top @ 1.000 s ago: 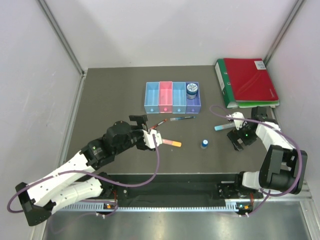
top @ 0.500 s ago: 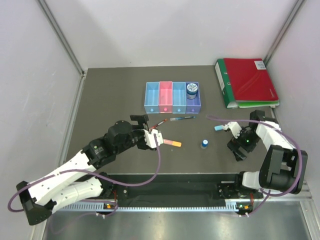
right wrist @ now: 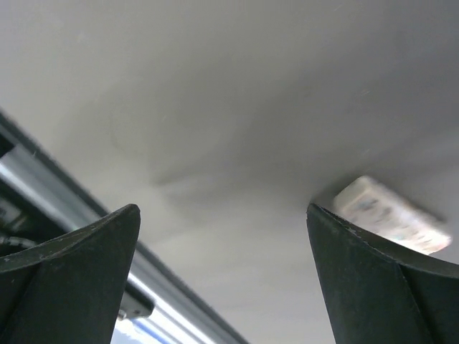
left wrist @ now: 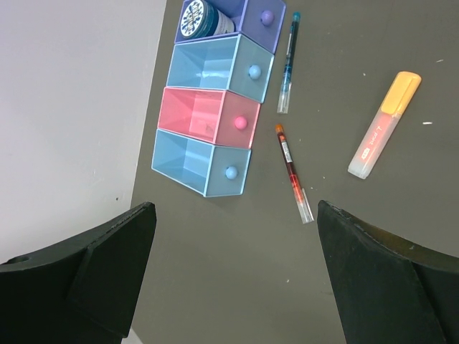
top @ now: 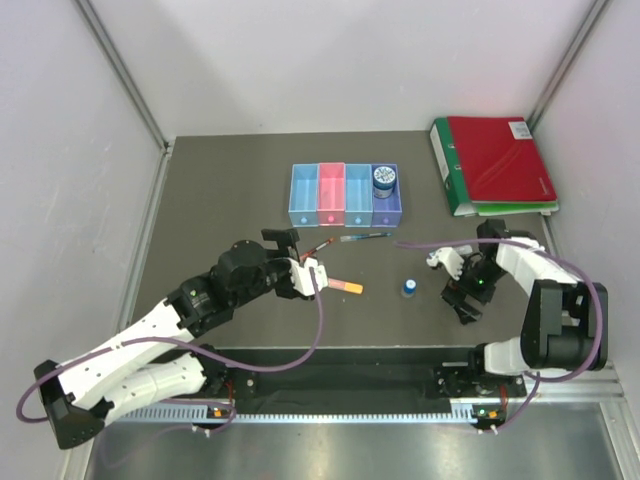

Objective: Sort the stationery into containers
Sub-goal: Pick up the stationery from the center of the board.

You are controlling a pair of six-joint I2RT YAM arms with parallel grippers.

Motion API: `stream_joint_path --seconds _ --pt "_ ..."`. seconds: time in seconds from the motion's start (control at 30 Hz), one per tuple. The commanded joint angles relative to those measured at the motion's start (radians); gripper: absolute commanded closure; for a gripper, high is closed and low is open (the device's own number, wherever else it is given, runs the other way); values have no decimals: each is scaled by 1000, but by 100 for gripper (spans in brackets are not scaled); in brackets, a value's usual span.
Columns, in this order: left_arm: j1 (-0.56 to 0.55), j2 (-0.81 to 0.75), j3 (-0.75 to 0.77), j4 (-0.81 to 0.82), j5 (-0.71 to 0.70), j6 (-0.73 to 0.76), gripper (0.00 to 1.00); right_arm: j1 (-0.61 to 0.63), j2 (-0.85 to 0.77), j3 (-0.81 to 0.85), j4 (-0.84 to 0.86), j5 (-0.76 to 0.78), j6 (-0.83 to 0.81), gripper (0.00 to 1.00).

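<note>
At the back of the desk (top: pixel 220 200), the row of four bins (top: pixel 345 220) holds the round blue jar (top: pixel 384 178) in its purple end. Before the bins lie the red pen (left wrist: pixel 290 172), the dark pen (left wrist: pixel 288 61) and the pink-orange bar (left wrist: pixel 384 123), below the left gripper (top: pixel 311 277), which is spread wide and holds nothing. The right gripper (top: pixel 442 259) is spread too, with a pale blurred piece (right wrist: pixel 391 215) beside one finger. The tiny bottle (top: pixel 409 288) stands near it.

1. Four joined bins (left wrist: pixel 240 123) in a row: two light blue, one pink, one purple.
2. Two pens on the surface: a red pen (left wrist: pixel 290 170) and a teal pen (left wrist: pixel 287 68).
3. One highlighter (left wrist: pixel 384 125), one round jar (left wrist: pixel 203 18), one small bottle (top: pixel 409 288).
4. Two binders: the red binder (top: pixel 500 155) atop the green binder (top: pixel 446 175).
</note>
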Motion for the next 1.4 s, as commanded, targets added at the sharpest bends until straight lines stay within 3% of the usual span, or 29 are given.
stream_joint_path --seconds 0.0,0.33,0.77,1.03,1.17,1.37 --pt "3 6 37 63 4 4 1 30 14 60 131 -1 63 1" --pt "3 -6 31 61 -5 -2 1 30 72 89 311 85 133 0" --pt "3 -12 29 58 -3 4 1 16 -3 204 283 57 187 2" --pt "3 -7 26 69 0 1 1 -74 131 252 306 14 303 24" --pt "3 -10 26 63 -8 9 1 -86 152 249 351 -7 352 26" --pt "3 -9 27 60 -6 1 1 -122 184 230 392 -12 395 38"
